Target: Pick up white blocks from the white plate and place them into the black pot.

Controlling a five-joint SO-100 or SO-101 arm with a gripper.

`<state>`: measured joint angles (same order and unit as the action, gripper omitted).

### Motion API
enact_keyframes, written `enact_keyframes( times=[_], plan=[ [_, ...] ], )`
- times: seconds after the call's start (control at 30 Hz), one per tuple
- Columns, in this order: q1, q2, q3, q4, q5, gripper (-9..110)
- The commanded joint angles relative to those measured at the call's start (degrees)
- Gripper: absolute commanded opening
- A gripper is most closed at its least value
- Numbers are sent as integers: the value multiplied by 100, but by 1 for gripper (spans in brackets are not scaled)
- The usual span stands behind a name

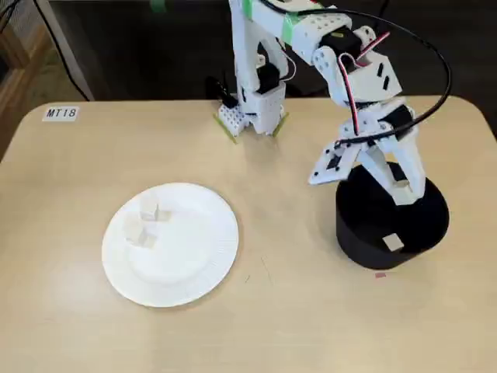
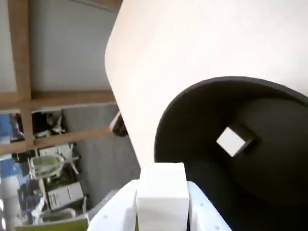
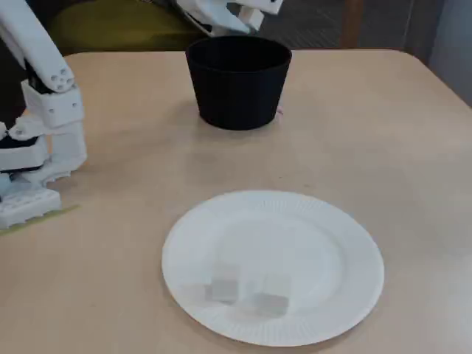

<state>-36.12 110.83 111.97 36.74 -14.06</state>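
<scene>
One white block point(image 2: 162, 193) sits clamped in the gripper point(image 1: 388, 186) above the black pot point(image 1: 392, 221) at right; another point(image 1: 393, 242) lies inside.

- Beige table point(image 1: 70, 233), rounded corners.
- White label point(image 1: 60, 113) reading "MT18", stuck near the table's far-left corner in a fixed view.
- Small pink scrap point(image 1: 380, 274) on the tabletop.
- Wooden beams point(image 2: 57, 98) and cluttered shelves point(image 2: 53, 183), blurred, in the wrist view.
</scene>
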Motion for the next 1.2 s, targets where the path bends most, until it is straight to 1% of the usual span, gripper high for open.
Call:
enact_keyframes(
  times=[0.0, 0.27, 0.43, 0.5, 0.67, 0.73, 0.77, 0.8, 0.9, 0.97, 1.07, 1.17],
  plan=[
    [44, 18, 132, -26, 114, -2],
    [70, 97, 404, 211, 527, -2],
    [53, 316, 483, 369, 571, 15],
    [62, 352, 483, 439, 571, 18],
    [70, 369, 475, 448, 580, 18],
    [97, 378, 448, 510, 668, 11],
    [132, 422, 404, 589, 800, 1],
    [176, 510, 352, 721, 923, -2],
    [457, 817, 149, 1248, 1397, -2],
    [756, 896, -211, 1802, 1828, -2],
    [1354, 879, -914, 2874, 2795, -2],
    [1995, 1011, -1107, 3551, 4175, -2]
  ],
)
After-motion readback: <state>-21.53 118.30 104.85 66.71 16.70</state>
